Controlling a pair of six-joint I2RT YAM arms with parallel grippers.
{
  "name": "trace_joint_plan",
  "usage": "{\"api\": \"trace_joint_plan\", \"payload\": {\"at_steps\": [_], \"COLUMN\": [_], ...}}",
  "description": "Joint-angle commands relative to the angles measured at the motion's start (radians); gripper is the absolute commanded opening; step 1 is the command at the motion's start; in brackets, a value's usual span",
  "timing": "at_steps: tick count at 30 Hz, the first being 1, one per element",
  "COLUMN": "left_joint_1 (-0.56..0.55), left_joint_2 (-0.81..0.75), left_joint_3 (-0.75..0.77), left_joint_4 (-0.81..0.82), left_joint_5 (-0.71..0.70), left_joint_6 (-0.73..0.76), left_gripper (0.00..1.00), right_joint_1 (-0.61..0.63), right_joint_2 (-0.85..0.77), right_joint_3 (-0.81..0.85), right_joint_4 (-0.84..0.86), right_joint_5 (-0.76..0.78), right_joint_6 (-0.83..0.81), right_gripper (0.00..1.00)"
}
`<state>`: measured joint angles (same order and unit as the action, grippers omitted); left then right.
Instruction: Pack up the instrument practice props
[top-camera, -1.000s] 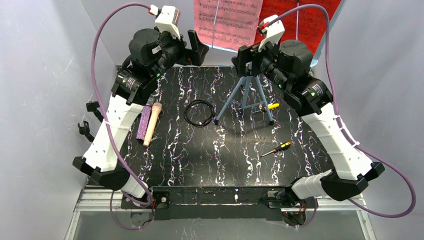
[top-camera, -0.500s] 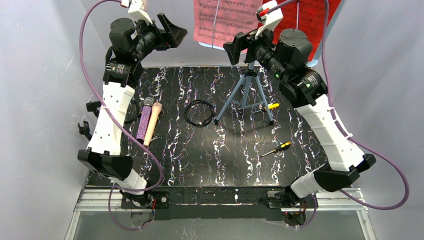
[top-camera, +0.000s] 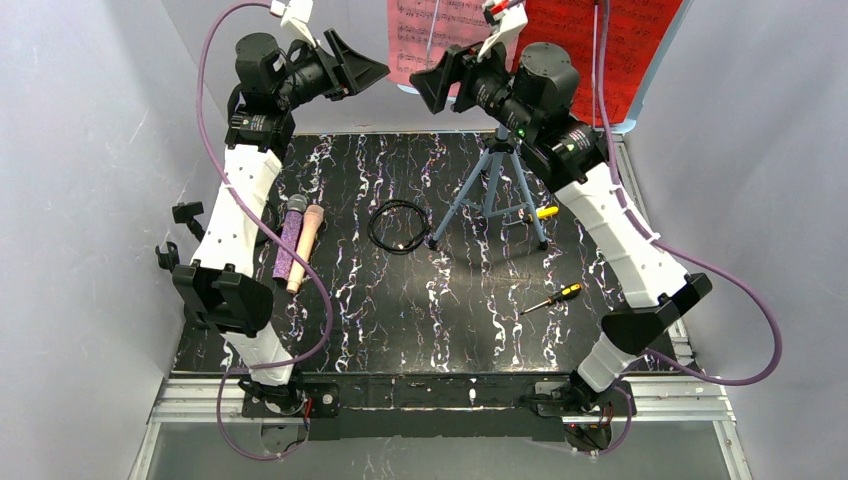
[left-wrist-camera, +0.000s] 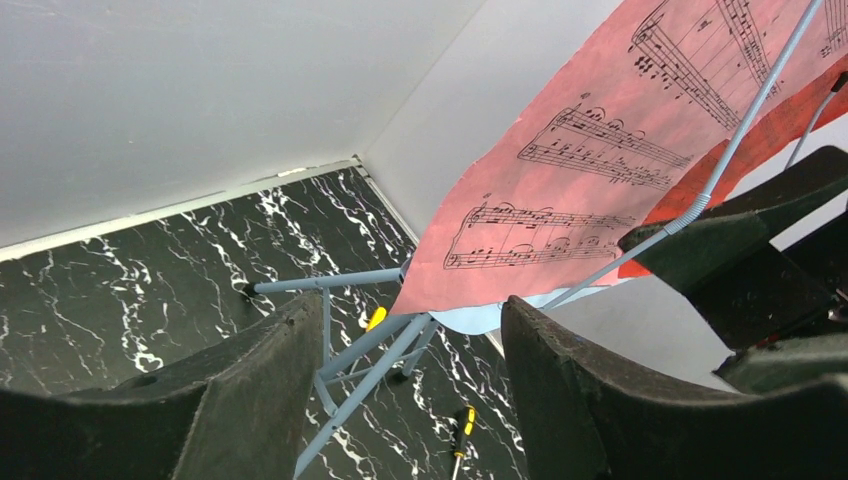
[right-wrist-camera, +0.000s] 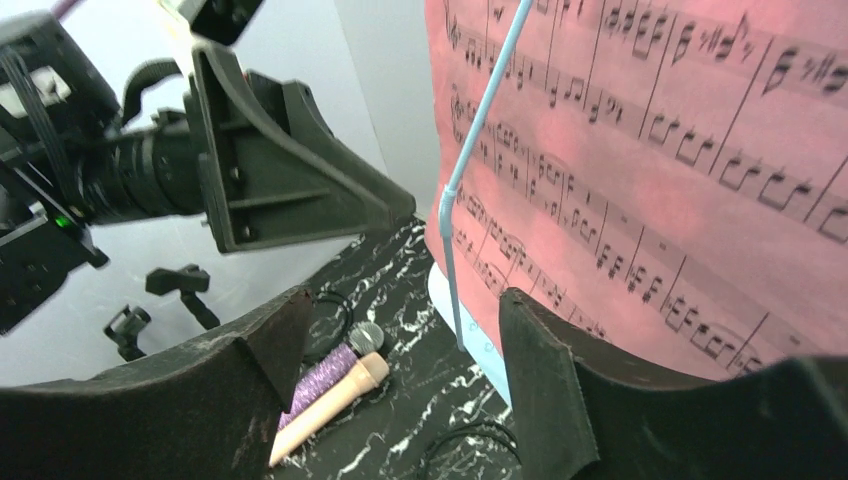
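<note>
I held my left gripper (top-camera: 360, 65) high in the upper left of the overhead view, its jaws apart with nothing between them. In its own camera the left gripper (left-wrist-camera: 410, 310) framed the lower edge of the pink sheet-music page (left-wrist-camera: 600, 170), without touching it. My right gripper (top-camera: 428, 85) faced it from just right of top centre, also spread wide and empty. Through the right gripper (right-wrist-camera: 405, 300) I saw the pink sheet-music page (right-wrist-camera: 650, 150) close behind, with a thin light-blue wire arm (right-wrist-camera: 480, 120) lying across it.

The pink sheet-music page (top-camera: 450, 40) and the red page (top-camera: 600, 40) hung side by side at the top edge, above the blue-grey tripod (top-camera: 490, 190) at centre. At mid-left on the black marbled table (top-camera: 400, 320) the purple glitter microphone (top-camera: 291, 245) lay touching the cream microphone (top-camera: 307, 245). The upper mic post (top-camera: 185, 212) and the lower mic post (top-camera: 168, 262) sat just off the table's left edge.
</note>
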<state>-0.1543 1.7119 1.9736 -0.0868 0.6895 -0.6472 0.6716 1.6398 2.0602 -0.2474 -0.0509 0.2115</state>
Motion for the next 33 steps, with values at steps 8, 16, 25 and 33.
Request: {"api": "trace_joint_plan", "payload": {"at_steps": [8, 16, 25, 33], "left_joint_1": [0.002, 0.002, 0.002, 0.002], "left_joint_2": [-0.004, 0.019, 0.065, 0.104], "left_joint_3": [-0.016, -0.022, 0.003, 0.046], "left_joint_4": [0.082, 0.118, 0.144, 0.151], "left_joint_5": [0.115, 0.136, 0.169, 0.186], "left_joint_6": [-0.044, -0.064, -0.097, -0.112], "left_gripper": [0.62, 0.6, 0.58, 0.56], "right_joint_1": [0.0, -0.007, -0.02, -0.023], "right_joint_2": [0.079, 0.136, 0.168, 0.179], "right_joint_3": [0.165, 0.216, 0.23, 0.232], "right_joint_4": [0.131, 0.172, 0.197, 0.208], "right_joint_5": [0.119, 0.124, 0.098, 0.083], "right_joint_6": [0.081, 0.104, 0.134, 0.142], "right_gripper": [0.69, 0.64, 0.57, 0.51]}}
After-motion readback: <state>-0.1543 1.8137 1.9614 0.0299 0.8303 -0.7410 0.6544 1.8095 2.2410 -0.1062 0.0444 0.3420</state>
